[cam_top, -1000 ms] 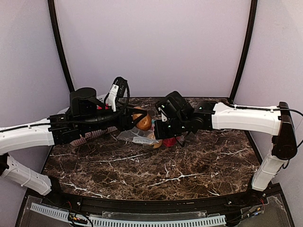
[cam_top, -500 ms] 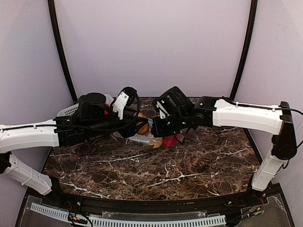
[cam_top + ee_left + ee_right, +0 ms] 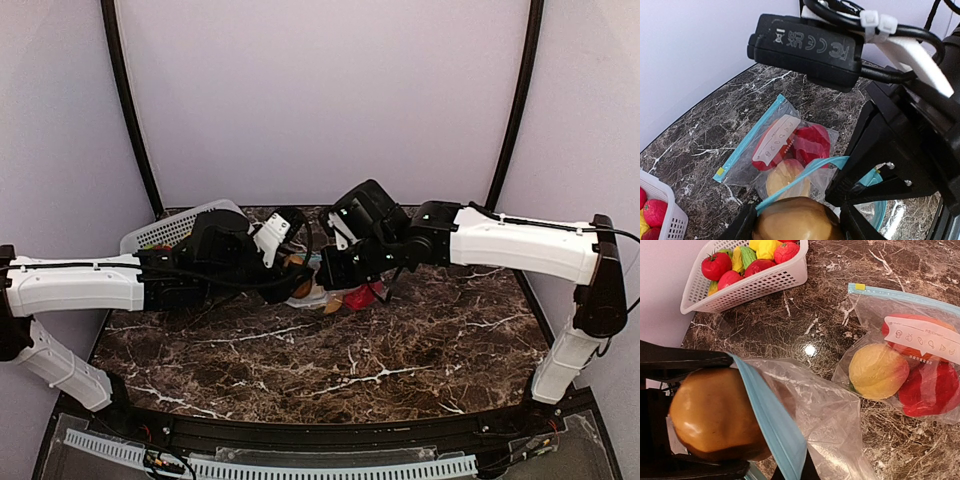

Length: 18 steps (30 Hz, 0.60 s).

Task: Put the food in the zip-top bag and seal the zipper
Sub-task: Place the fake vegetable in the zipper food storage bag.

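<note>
Midway through filling: holding brown fruit, clamped in left tool, at zip-top bag mouth, right tool pinching its blue lip. Red piece and yellow piece already lying bagged. More food waiting in basket beyond the bag; sealing not yet done.

2 white arms, black joints, black cables.

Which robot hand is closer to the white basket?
Left. The left gripper, holding the brown fruit, is a little right of the white basket. The right gripper is farther right, pinching the open bag by its blue zipper edge.
</note>
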Tool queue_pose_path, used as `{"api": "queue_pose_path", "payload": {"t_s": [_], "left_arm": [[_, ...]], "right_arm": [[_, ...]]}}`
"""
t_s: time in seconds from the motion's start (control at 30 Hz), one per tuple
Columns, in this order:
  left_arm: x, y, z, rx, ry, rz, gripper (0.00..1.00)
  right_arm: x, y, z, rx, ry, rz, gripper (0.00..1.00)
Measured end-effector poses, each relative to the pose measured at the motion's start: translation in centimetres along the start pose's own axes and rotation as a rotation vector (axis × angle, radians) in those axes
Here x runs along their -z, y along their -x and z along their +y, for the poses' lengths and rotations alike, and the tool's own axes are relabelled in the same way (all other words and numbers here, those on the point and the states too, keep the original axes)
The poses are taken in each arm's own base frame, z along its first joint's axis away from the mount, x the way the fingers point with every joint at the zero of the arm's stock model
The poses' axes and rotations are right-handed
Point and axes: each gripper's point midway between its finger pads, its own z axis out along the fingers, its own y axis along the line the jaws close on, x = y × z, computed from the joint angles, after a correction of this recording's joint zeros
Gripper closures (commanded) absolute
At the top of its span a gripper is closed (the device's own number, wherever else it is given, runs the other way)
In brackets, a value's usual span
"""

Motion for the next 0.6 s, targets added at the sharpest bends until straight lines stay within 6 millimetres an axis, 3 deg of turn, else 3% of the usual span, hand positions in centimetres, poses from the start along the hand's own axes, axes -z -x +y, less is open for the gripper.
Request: {"api": "queue_pose_path", "payload": {"t_s": [0.27, 0.4, 0.6], "left_arm": [[-1.0, -1.2, -0.4, -0.003, -0.016, 0.035, 0.39], [-1.0, -1.2, -0.4, 0.003, -0.013, 0.036, 0.25], [-0.1, -1.2, -0.1, 0.025, -0.005, 0.048, 0.15]], "right_arm": [[0.0, -0.2, 0.3, 0.003, 0.017, 0.011, 1.00], [0.0, -0.1, 0.3, 0.002, 0.017, 0.010, 1.00], [0.0, -0.1, 0.2, 0.002, 0.016, 0.009, 1.00]]}}
